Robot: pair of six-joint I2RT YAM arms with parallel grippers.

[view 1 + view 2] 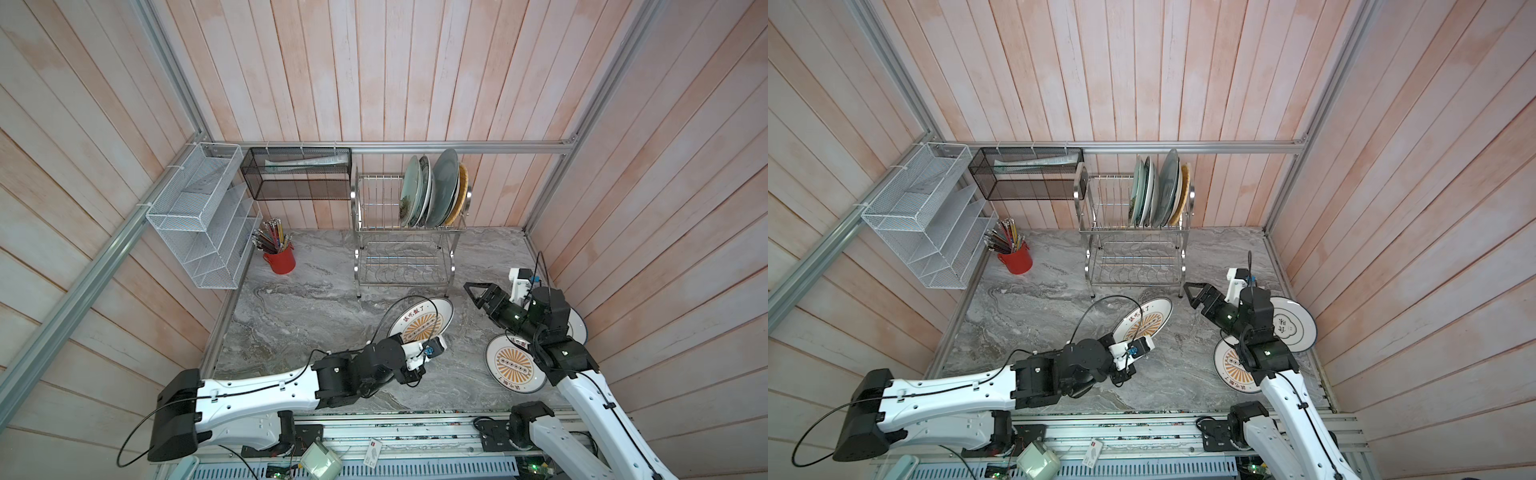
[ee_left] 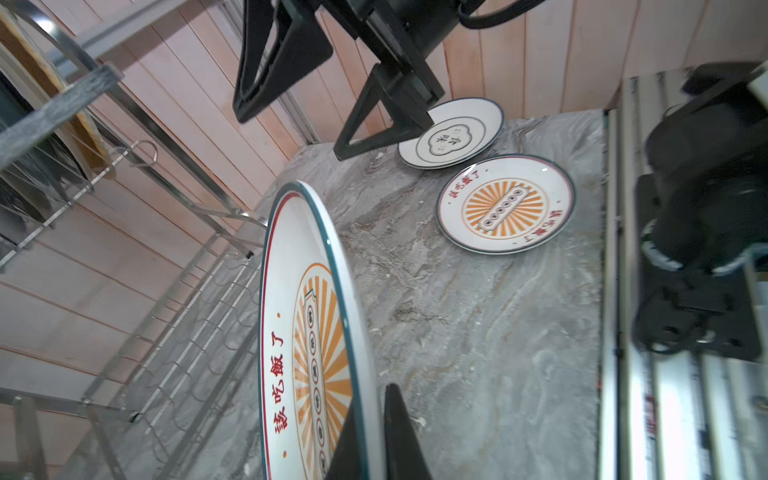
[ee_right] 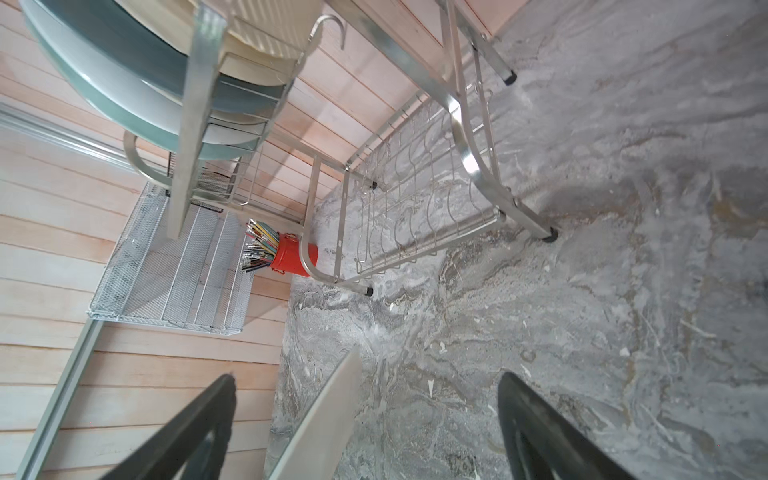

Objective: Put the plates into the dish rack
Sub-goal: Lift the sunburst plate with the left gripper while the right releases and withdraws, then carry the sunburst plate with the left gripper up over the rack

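two robot arms work at a marble table (image 1: 299, 316) with a steel rack (image 1: 399, 249) at the back wall. several racked plates (image 1: 432, 191) stand on edge at the right end of the rack's top tier. the slots to their left and the whole lower tier are free.

just in front of the rack, the left gripper (image 2: 370, 432) is clamped shut on the near rim of a sunburst plate (image 1: 419, 322). the plate is tilted up on edge, its far rim near the rack's front right leg. the right gripper (image 1: 475, 294) hangs just beside that rim, fingers spread wide, holding nothing.

farther out from the rack, under the right arm, a second sunburst plate (image 1: 513, 365) and a blue-ring plate (image 1: 1293, 324) lie flat.

to do this step well, the left arm should probably raise the plate clear of the rack's front rail and turn it parallel to the racked plates. it can then lower the plate between free prongs. the glazed rim looks slippery, so a firm grip and a slow tilt seem wise.
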